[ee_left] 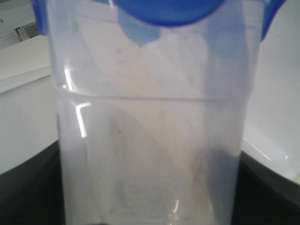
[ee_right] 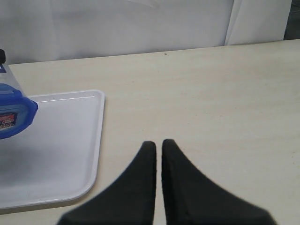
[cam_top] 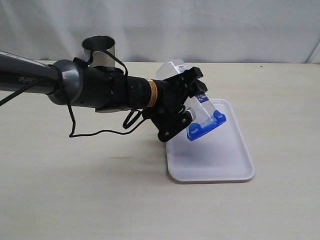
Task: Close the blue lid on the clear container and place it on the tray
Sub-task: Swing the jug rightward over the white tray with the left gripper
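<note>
Over the flat white rectangular plastic tray (cam_top: pixel 215 165), the tall narrow clear container (cam_top: pixel 207 107) of translucent plastic hangs tilted. Its mouth is angled down toward the tray and capped by the small rounded-square blue lid (cam_top: pixel 206 126). The left tool (cam_top: pixel 187 102) pinches the clear container across its body, jaws spread wide around the walls. The right tool (ee_right: pixel 158 150) is pressed together on nothing, above the pale counter (ee_right: pixel 211 93) beside the tray.

The container looks empty and light, with thin smooth walls that would probably flex or slip under a hard squeeze. A moderate hold on the mid-body, clear of the lid's flaps, seems best. Being tall and narrow, it would likely tip easily if set down off-level.

The arm covers much of the container in the exterior view. Whether the flaps are snapped shut, or the lid touches the tray, cannot be told. The left wrist view is filled with blurred plastic (ee_left: pixel 150 140) and only the lid's edge (ee_left: pixel 168 11).
</note>
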Robot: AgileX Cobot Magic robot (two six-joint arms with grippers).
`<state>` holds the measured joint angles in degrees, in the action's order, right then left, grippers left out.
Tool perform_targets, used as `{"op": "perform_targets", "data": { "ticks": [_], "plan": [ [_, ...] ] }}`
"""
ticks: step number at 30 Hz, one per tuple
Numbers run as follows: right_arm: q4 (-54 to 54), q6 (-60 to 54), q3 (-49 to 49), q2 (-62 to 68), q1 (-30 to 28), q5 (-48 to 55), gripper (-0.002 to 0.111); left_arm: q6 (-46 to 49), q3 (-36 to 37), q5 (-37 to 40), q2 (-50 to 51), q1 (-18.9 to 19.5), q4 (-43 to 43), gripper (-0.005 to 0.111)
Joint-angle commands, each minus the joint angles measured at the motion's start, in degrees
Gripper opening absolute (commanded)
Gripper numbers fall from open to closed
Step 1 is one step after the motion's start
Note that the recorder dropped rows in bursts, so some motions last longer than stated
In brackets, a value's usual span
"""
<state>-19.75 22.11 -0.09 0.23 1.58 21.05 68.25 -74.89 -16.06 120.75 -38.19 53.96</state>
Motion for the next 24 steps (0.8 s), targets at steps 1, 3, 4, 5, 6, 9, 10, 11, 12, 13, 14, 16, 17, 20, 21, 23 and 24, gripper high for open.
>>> {"op": "perform_targets", "data": {
  "ticks": [1, 3, 4, 5, 6, 9, 10, 11, 12, 13, 14, 16, 17, 20, 21, 23, 24],
  "plan": [
    [-0.48, -0.2, 0.09, -0.23, -0.24, 0.03, 0.005, -0.23, -0.56, -0.92, -0.18, -0.66, -0.65, 0.0],
    [-0.48, -0.2, 0.09, -0.23, -0.24, 0.03, 0.005, -0.12, -0.56, -0.1, -0.18, -0.86, -0.65, 0.0],
    [-0.48, -0.2, 0.09, -0.23, -0.24, 0.03, 0.005, 0.19, -0.56, 0.29, -0.18, -1.08, -0.65, 0.0],
    [-0.48, -0.2, 0.09, -0.23, -0.24, 0.03, 0.005, 1.05, -0.56, 0.67, -0.18, -1.18, -0.43, 0.0],
    [-0.48, -0.2, 0.09, -0.23, -0.24, 0.03, 0.005, 1.33, -0.56, 0.81, -0.18, -1.34, -0.07, 0.0],
    [-0.48, -0.2, 0.09, -0.23, -0.24, 0.03, 0.005, 2.36, -0.56, 0.87, -0.18, -1.74, -0.07, 0.0],
    [-0.48, -0.2, 0.09, -0.23, -0.24, 0.03, 0.005, 2.37, -0.56, 0.87, -0.18, -1.85, -0.07, 0.0],
    [-0.48, -0.2, 0.09, -0.23, -0.24, 0.03, 0.005, 2.37, -0.56, 0.76, -0.18, -1.83, -0.07, 0.0],
    [-0.48, -0.2, 0.09, -0.23, -0.24, 0.03, 0.005, 2.37, -0.56, 0.75, -0.18, -1.97, -0.07, 0.0],
    [-0.48, -0.2, 0.09, -0.23, -0.24, 0.03, 0.005, 2.37, -0.56, 0.75, -0.18, -1.96, -0.31, 0.0],
    [-0.48, -0.2, 0.09, -0.23, -0.24, 0.03, 0.005, 2.23, -0.56, 0.75, -0.18, -2.08, -0.73, 0.0],
    [-0.48, -0.2, 0.09, -0.23, -0.24, 0.03, 0.005, -1.12, -0.56, 0.75, -0.18, -2.16, -0.92, 0.0],
    [-0.48, -0.2, 0.09, -0.23, -0.24, 0.03, 0.005, -3.25, -0.56, 0.75, -0.18, -2.16, -0.92, 0.0],
    [-0.48, -0.2, 0.09, -0.23, -0.24, 0.03, 0.005, -17.46, -0.56, 0.75, -0.18, -2.16, -0.92, 0.0],
    [-0.48, -0.2, 0.09, -0.23, -0.24, 0.03, 0.005, -21.71, -0.56, 0.75, -0.18, -2.16, -0.92, 0.0],
    [-0.48, -0.2, 0.09, -0.23, -0.24, 0.03, 0.005, -30.58, -0.56, -0.13, -0.18, -2.16, -0.92, 0.0],
    [-0.48, -0.2, 0.09, -0.23, -0.24, 0.03, 0.005, -36.03, -0.56, -1.41, -0.18, -2.16, -0.92, 0.0]
  ]
}}
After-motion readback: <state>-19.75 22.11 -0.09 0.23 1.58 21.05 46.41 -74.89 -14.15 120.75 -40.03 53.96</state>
